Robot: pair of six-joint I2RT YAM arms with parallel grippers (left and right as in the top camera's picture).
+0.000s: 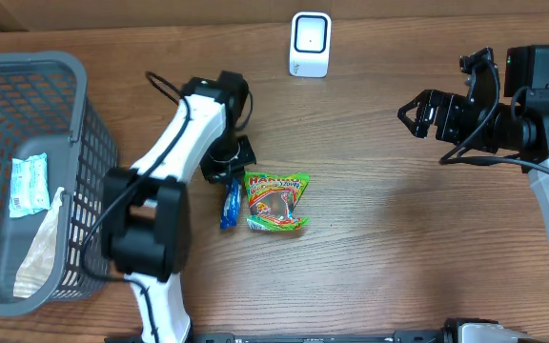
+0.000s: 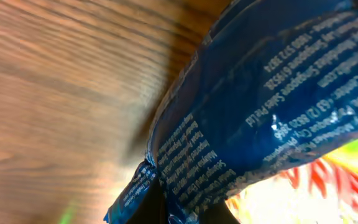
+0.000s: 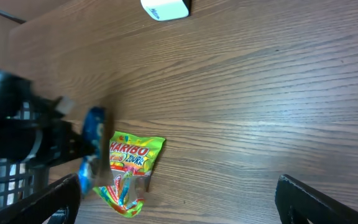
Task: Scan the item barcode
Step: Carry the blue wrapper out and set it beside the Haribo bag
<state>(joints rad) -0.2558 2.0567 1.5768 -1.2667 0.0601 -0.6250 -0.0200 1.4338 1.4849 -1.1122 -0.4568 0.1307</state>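
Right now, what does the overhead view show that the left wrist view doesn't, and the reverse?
Only overhead: the grey basket, the white scanner, the open right gripper off to the side, and the left gripper shut on the blue packet. Only left wrist: the white fine print on that packet, close up; no barcode shows there. Both: the blue packet, the Haribo bag beside it, and the wooden table.
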